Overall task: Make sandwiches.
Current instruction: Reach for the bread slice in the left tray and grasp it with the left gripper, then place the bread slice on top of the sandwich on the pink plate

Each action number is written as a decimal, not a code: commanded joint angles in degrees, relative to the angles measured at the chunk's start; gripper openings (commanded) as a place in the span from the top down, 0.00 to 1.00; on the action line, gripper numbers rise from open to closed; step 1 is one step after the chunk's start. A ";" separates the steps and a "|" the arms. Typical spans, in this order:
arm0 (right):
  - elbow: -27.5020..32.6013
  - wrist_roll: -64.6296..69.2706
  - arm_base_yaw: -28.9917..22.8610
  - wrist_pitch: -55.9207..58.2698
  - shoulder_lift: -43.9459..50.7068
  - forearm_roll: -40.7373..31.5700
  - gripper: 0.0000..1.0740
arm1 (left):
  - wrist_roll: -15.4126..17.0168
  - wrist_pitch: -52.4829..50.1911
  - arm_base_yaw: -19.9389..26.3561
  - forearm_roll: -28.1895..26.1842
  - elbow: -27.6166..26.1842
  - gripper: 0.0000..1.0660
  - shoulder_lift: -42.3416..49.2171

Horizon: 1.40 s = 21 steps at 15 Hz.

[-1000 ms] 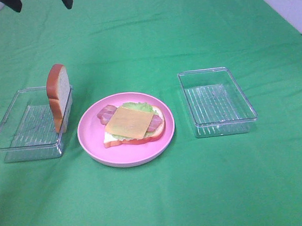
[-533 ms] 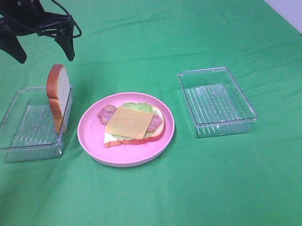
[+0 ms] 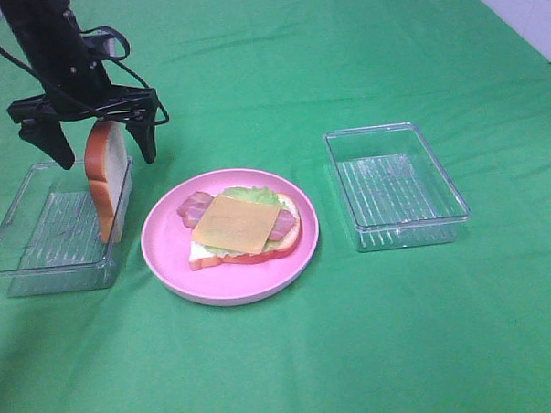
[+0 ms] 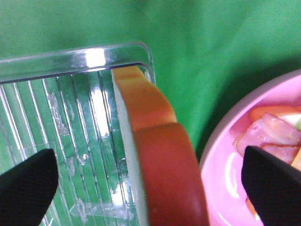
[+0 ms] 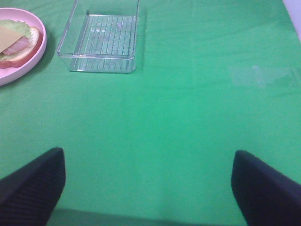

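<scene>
An open sandwich (image 3: 242,225) lies on the round pink plate (image 3: 168,257): a bread slice, lettuce, bacon strips and a yellow cheese square on top. A second bread slice (image 3: 105,174) stands upright on its edge, leaning on the right wall of the left clear tray (image 3: 39,244). My left gripper (image 3: 101,148) is open and straddles the top of that slice, one finger on each side, not touching. The left wrist view shows the slice (image 4: 157,155) between the fingertips (image 4: 28,181). My right gripper (image 5: 148,188) is open and empty over bare green cloth.
An empty clear tray (image 3: 395,185) stands right of the plate; it also shows in the right wrist view (image 5: 103,37). The green cloth covers the whole table. The white wall edge shows at the far right corner.
My left arm has come down from the top left corner toward the upright bread slice, and its open fingers now flank the slice's top. The sandwich, plate and trays have not moved.
</scene>
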State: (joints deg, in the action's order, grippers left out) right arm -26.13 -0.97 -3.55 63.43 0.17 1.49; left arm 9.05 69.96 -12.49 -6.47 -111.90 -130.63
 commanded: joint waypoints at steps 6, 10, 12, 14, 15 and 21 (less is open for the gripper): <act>0.11 0.06 0.34 -0.40 1.60 0.06 0.14 | 0.46 5.84 0.06 -2.86 0.23 1.00 0.74; 0.11 0.06 0.34 -0.40 1.60 0.06 0.14 | 0.92 5.73 -0.11 -3.27 0.23 1.00 8.31; 0.11 0.06 0.34 -0.40 1.60 0.06 0.14 | 0.40 5.61 -0.11 -4.01 0.23 1.00 12.26; 0.11 0.06 0.34 -0.40 1.60 0.06 0.14 | -1.43 4.35 -0.11 -5.16 0.17 1.00 15.47; 0.11 0.06 0.34 -0.40 1.60 0.06 0.14 | -4.13 3.50 -0.11 -8.02 0.17 1.00 15.87; 0.11 0.06 0.34 -0.40 1.60 0.06 0.14 | -22.92 5.39 -0.11 -32.14 0.40 1.00 9.45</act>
State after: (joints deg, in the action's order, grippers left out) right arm -26.13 -0.97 -3.55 63.43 0.17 1.49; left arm -13.06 70.07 -12.49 -36.96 -111.67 -120.72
